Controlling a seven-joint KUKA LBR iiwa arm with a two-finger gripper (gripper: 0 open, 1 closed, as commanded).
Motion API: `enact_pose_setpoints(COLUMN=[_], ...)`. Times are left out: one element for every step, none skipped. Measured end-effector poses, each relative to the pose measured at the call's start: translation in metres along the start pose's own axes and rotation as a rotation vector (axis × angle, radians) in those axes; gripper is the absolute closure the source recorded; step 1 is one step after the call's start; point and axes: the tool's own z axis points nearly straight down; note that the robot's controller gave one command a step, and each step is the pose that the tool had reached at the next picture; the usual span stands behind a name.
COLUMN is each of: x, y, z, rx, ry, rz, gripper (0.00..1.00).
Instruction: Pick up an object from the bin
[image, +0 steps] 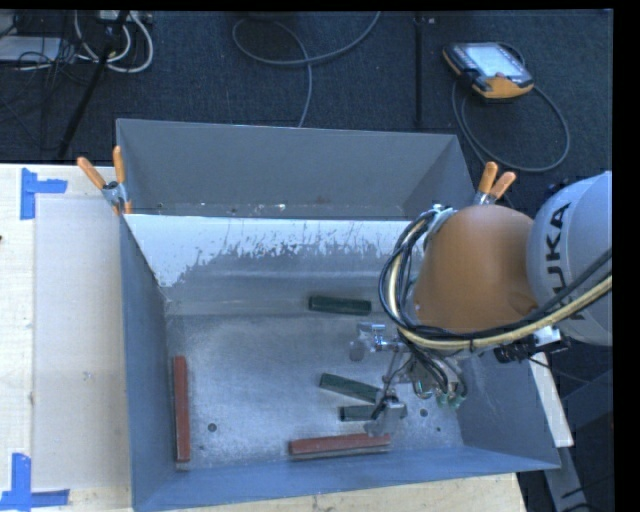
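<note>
grey bin floor (250, 380), right side: claw (385, 405) low beside short dark green block (356, 412), probably lined up for pickup; spread impossible to tell.

This looks like a robotics lab or test cell. An industrial arm (578, 255) lettered KUKA, with an orange cover (470, 280) and bundled cables (396, 285) at its wrist, carries the gripper (384, 410) down inside a grey metal bin (290, 170). Well beyond the gripper, past the bin's far wall, loose cables (300, 61) and a handheld control pendant (490, 68) lie on dark carpet (200, 90).
</note>
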Motion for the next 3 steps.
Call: enact_pose_setpoints(x=[-0.05, -0.05, -0.028], y=[-0.008, -0.008, 0.019], z=[0.111, 0.111, -0.035], rx=[-0.001, -0.001, 0.0], ry=[0.0, 0.0, -0.003], rz=[0.112, 0.112, 0.099], gripper=[1.0, 1.0, 1.0])
